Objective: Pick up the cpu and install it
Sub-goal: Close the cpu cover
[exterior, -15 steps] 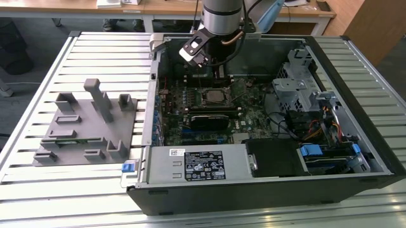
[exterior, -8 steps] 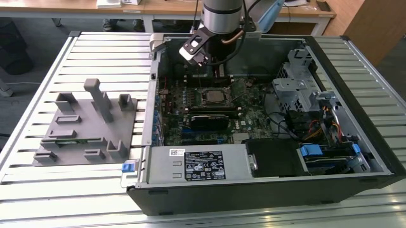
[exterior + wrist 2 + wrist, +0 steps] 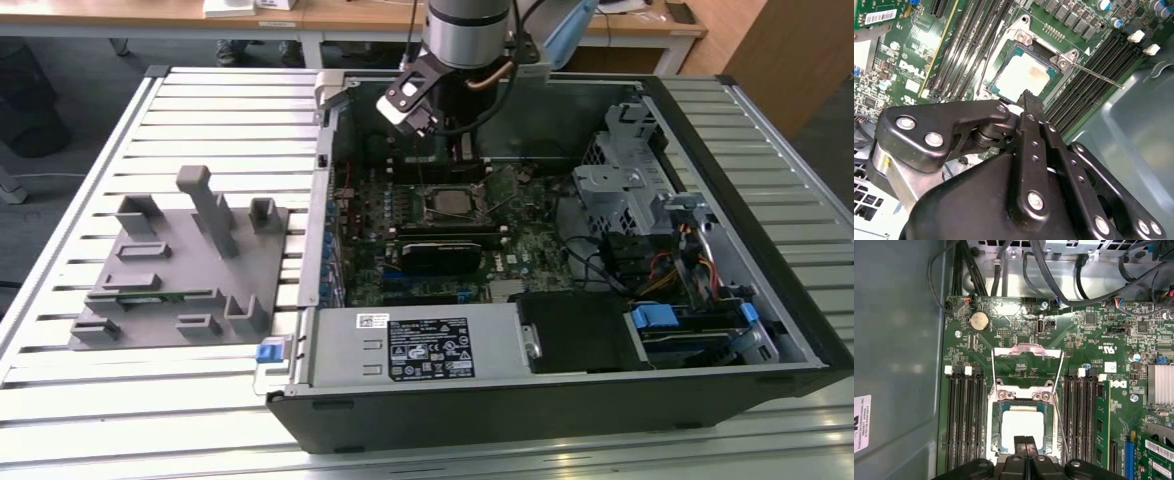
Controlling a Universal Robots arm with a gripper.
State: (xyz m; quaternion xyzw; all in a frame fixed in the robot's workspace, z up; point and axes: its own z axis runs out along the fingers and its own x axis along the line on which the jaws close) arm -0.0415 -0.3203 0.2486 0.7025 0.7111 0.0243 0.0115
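Observation:
The cpu (image 3: 1023, 426), a flat silver square, lies inside the open motherboard socket (image 3: 998, 432) and also shows in the second wrist view (image 3: 1024, 75). In the exterior view the cpu (image 3: 447, 206) sits in the middle of the board inside the case. My gripper (image 3: 1025, 444) hangs just above the cpu's near edge, with its two black fingertips (image 3: 1030, 98) pressed together and nothing between them. The socket's metal load plate (image 3: 1026, 352) is flipped back, and its thin lever (image 3: 1099, 75) sticks out to the side.
The open computer case (image 3: 747, 130) holds a drive cage (image 3: 641, 190), a power supply (image 3: 414, 345) and loose cables. A green memory stick (image 3: 1101, 425) stands in a slot beside the socket. A grey parts fixture (image 3: 174, 270) sits on the slatted table at the exterior view's left.

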